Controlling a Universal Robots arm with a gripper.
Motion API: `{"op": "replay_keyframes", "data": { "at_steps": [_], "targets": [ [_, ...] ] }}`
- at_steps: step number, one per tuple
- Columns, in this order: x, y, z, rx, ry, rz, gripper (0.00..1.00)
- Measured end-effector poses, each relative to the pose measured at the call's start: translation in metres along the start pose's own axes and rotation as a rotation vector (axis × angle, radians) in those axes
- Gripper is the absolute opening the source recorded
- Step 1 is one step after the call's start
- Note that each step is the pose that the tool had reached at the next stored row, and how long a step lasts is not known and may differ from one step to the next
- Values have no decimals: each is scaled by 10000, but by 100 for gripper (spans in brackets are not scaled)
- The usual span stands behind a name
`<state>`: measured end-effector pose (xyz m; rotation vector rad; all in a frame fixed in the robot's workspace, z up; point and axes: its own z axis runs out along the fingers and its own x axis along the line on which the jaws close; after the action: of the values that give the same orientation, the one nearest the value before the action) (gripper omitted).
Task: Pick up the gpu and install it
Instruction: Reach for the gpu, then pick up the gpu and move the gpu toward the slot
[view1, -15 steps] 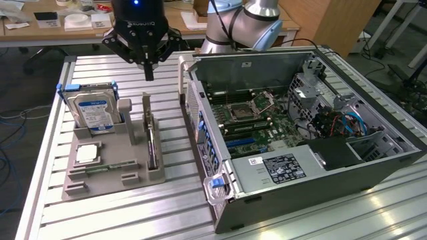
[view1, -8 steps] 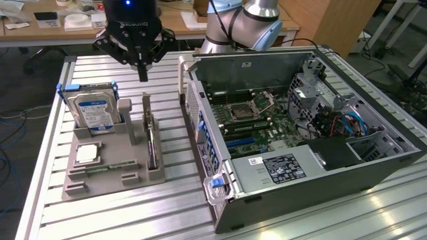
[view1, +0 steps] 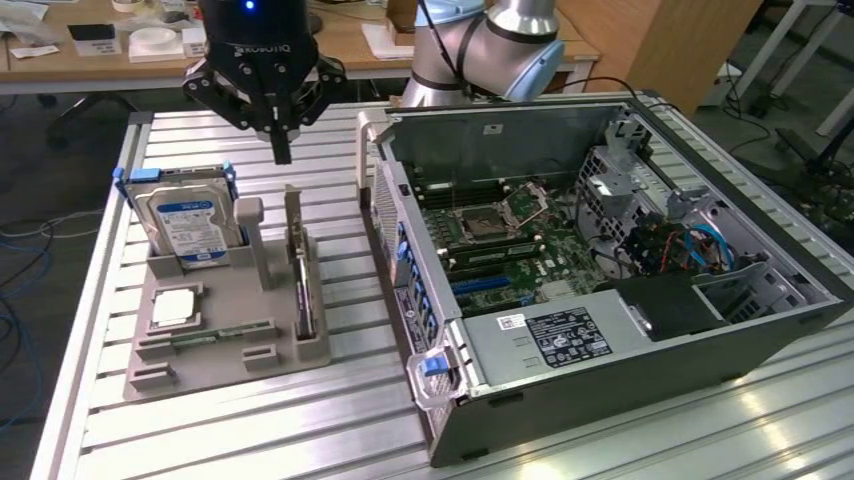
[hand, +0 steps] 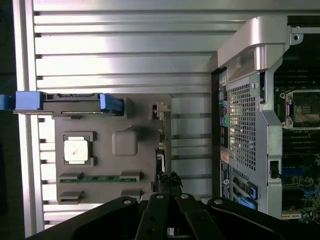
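The gpu (view1: 306, 290) is a thin dark card standing on edge in a slot along one side of a grey holder tray (view1: 220, 372), on the side facing the computer case. In the wrist view the gpu (hand: 160, 156) shows as a slim strip. My gripper (view1: 280, 152) hangs high above the table beyond the tray's far end, roughly in line with the card. Its fingers are shut together with nothing between them. In the wrist view the gripper (hand: 170, 183) has its tips close to one end of the strip.
The tray also carries an upright hard drive (view1: 188, 224) with a blue-white label, a square silver chip (view1: 174, 308) and a green memory stick (view1: 203, 340). An open computer case (view1: 587, 250) lies at the exterior view's right, motherboard exposed. Ribbed aluminium table (view1: 267, 430).
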<state>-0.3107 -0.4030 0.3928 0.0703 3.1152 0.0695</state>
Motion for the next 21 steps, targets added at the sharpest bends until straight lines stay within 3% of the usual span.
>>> {"op": "replay_keyframes", "data": {
  "at_steps": [11,18,19,21],
  "targets": [
    [0,0,0,0,0,0,11],
    [0,0,0,0,0,0,41],
    [0,0,0,0,0,0,41],
    [1,0,0,-1,-1,1,53]
  ]
}}
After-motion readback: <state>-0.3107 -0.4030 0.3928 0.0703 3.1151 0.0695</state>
